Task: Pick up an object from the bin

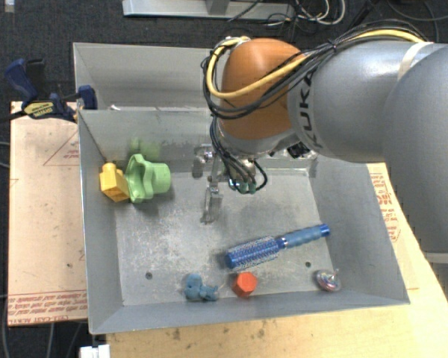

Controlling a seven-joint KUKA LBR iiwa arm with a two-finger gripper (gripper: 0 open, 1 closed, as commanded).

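Observation:
My gripper (209,202) hangs under the arm's wrist over the bare floor in the middle of the bin, and nothing shows in it. A blue hairbrush (274,248) lies on the floor below and to its right, handle pointing to the upper right. To the gripper's left, a green cup-like toy (148,177) rests near the bin's left wall. A yellow block (113,183) touches the toy's left side.
Along the front wall lie a small blue toy (198,289), a small orange-red piece (244,283) and a small silvery round thing (327,280) in the right corner. The arm and its orange cover hide the back right of the bin.

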